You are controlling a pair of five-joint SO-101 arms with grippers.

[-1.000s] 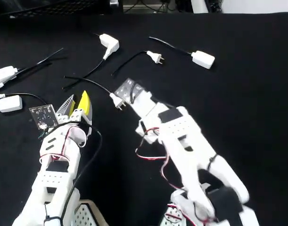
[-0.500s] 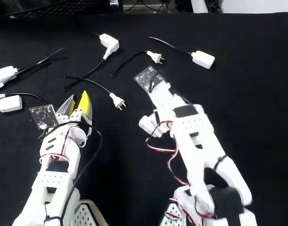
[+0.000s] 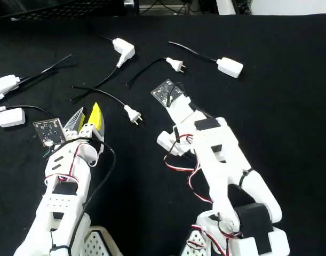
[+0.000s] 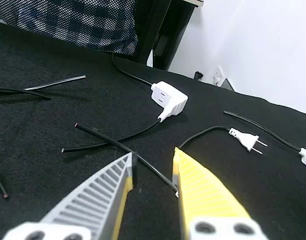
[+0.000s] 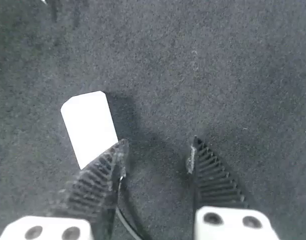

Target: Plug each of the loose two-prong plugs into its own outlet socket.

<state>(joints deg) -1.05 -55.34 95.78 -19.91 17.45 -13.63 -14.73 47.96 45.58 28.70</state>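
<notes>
Near the middle of the high view, the white two-prong plug on a thin black cord [image 3: 133, 114] lies loose on the black cloth table [image 3: 291, 133], between the two arms and touching neither. The right gripper [image 5: 158, 145] holds its black ribbed fingers wide over bare cloth with nothing between them. A plain white rectangular block [image 5: 90, 127] sits just beside one finger; I cannot tell whether it is a socket. The left gripper [image 4: 153, 155], yellow and grey, is moderately open and empty, with a black cord [image 4: 142, 162] on the cloth crossing between its tips.

Several things could go wrong, in my judgement. Closing on a cord instead of a plug body would drag the plug and turn its prongs off line. A pinch near the plug's narrow end could let it swivel. The light sockets may slide when pushed unless the other arm braces them.

Upper middle lies a second white plug [image 3: 177, 65], prongs pointing right. Left of it sits a white angled socket [image 3: 124, 49], and right of it a white oblong socket [image 3: 229, 66]. All are small and smooth.
</notes>
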